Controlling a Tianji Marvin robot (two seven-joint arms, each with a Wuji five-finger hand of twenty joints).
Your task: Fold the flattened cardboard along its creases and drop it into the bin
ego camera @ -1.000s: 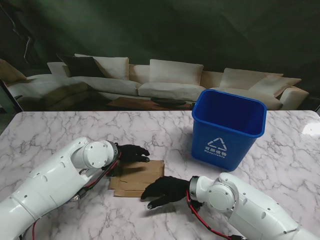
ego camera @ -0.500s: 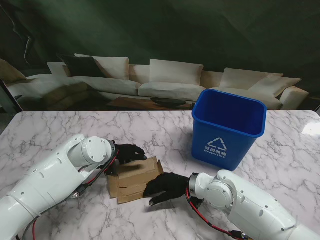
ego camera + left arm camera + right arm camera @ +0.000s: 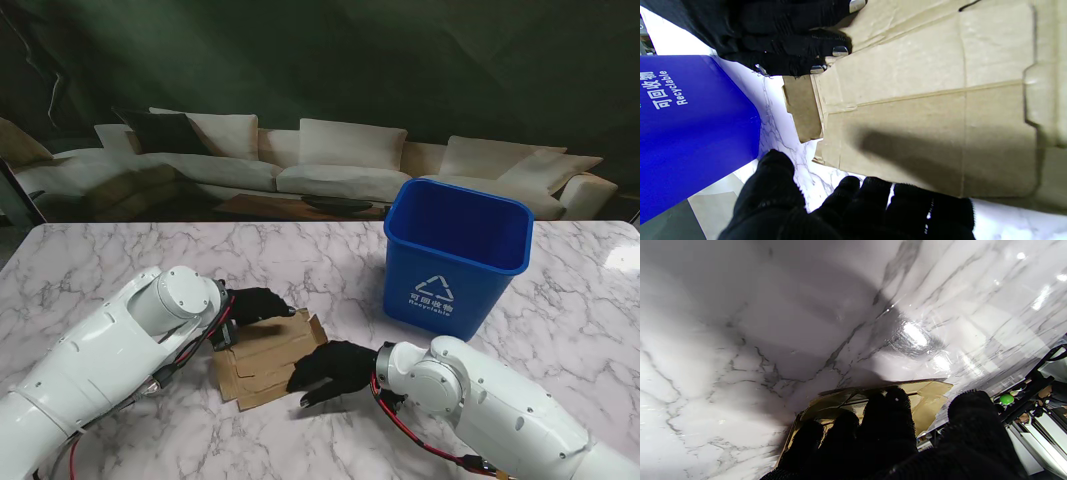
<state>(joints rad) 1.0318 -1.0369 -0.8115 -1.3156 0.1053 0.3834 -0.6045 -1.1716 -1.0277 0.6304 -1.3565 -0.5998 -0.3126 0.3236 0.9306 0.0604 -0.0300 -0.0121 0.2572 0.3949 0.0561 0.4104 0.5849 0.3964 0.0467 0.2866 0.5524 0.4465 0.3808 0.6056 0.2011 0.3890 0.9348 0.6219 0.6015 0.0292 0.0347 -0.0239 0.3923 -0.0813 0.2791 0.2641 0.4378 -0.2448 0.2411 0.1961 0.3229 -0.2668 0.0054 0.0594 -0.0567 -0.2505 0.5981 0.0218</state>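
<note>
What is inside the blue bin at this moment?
From the stand view, only the bin's far inner wall shows, plain blue, with nothing against it. The near wall hides the bottom, so contents there cannot be ruled out. The cardboard lies on the table, outside it.

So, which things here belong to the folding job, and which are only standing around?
Part of the job:
- cardboard, lying on the table
- blue bin, to its right
- left hand, at the cardboard's far edge
- right hand, at its right edge

Just around:
- marble table
- sofa, in the backdrop behind it
</note>
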